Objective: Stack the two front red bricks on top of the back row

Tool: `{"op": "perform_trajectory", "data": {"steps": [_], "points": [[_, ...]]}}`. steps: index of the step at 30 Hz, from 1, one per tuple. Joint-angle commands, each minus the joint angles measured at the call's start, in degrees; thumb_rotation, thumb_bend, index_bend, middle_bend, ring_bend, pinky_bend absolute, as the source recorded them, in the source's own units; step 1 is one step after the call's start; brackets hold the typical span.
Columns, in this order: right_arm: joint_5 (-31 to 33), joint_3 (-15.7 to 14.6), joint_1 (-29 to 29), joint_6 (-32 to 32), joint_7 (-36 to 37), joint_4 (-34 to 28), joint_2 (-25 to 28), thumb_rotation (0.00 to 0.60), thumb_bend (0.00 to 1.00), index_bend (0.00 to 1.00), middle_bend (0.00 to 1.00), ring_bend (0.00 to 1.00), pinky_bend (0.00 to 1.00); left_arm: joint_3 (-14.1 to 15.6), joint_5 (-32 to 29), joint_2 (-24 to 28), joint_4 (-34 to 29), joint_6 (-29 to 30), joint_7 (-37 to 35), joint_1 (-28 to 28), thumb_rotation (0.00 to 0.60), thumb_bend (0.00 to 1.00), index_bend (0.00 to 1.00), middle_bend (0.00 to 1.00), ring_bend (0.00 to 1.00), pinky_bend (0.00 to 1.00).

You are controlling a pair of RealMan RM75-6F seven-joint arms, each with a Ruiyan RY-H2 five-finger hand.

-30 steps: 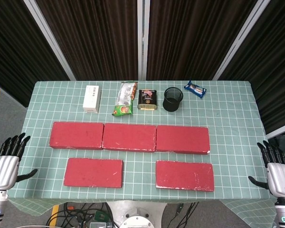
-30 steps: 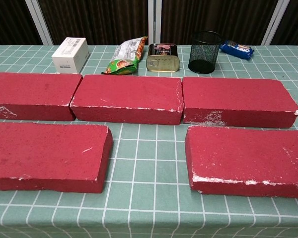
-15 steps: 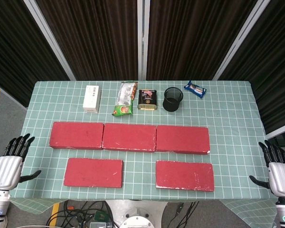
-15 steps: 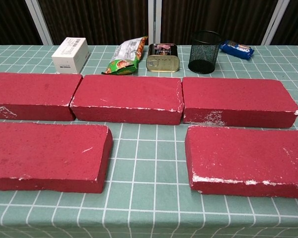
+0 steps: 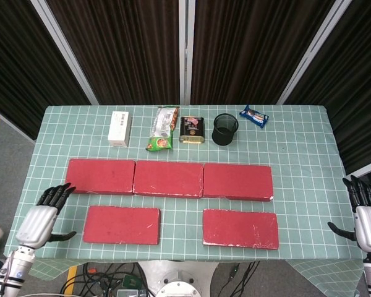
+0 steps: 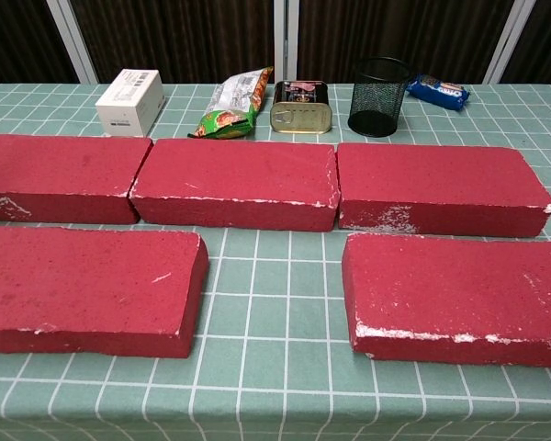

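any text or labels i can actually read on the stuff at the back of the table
None can be read as words.
White box: a dark printed patch on its top, too small to read.
Green snack packet: printed graphics, lettering blurred.
Tin can: picture label on the lid, text illegible.
Blue snack wrapper: white lettering, too blurred to read.
Black mesh pen cup and red bricks: no text visible.

My left hand (image 5: 42, 218) has a smooth silver-grey shell across its back and slim black fingers, the thumb black too; a silver wrist segment with a dark band runs below it. My right hand (image 5: 366, 218) is built alike: pale metallic back, black fingers, grey wrist
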Motion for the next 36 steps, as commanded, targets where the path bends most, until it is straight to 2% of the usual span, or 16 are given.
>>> {"op": "perform_trajectory", "data": {"steps": [1, 5, 9, 19, 25, 36], "points": [[0.06, 0.03, 0.08, -0.11, -0.05, -0.12, 0.08, 0.600, 0.03, 0.00, 0.00, 0.00, 0.00, 1.42, 1.04, 1.31, -3.16, -2.91, -0.25, -1.56, 0.600, 0.00, 0.05, 0.01, 0.00, 0.01], [0.25, 0.14, 0.09, -0.07, 0.13, -0.06, 0.14, 0.600, 0.03, 0.00, 0.00, 0.00, 0.00, 2.31, 1.57, 1.42, -6.75, -5.52, 1.72, -2.82, 0.600, 0.00, 0.04, 0.01, 0.00, 0.01], [0.33, 0.30, 0.14, 0.00, 0.40, -0.07, 0.24, 0.600, 0.03, 0.00, 0.00, 0.00, 0.00, 1.80, 0.06, -0.15, -8.97, -7.87, 4.86, -4.37, 0.600, 0.00, 0.04, 0.01, 0.00, 0.00], [0.78, 0.24, 0.26, -0.66, 1.33, -0.07, 0.80, 0.600, 0.03, 0.00, 0.00, 0.00, 0.00, -0.61, -11.29, -5.87, -11.16, -14.48, 17.83, -9.63, 0.600, 0.00, 0.04, 0.01, 0.00, 0.00], [1.28, 0.22, 0.36, -1.21, 2.09, 0.81, 0.53, 0.600, 0.03, 0.00, 0.00, 0.00, 0.00, -0.64, -15.29, -7.89, -11.25, -16.23, 19.07, -11.48, 0.600, 0.00, 0.04, 0.01, 0.00, 0.00], [1.17, 0.24, 0.28, -0.91, 2.97, 2.17, -0.08, 0.600, 0.03, 0.00, 0.00, 0.00, 0.00, -0.54, -17.06, -12.08, -8.79, -17.52, 21.57, -14.59, 0.600, 0.00, 0.04, 0.00, 0.00, 0.00]]}}
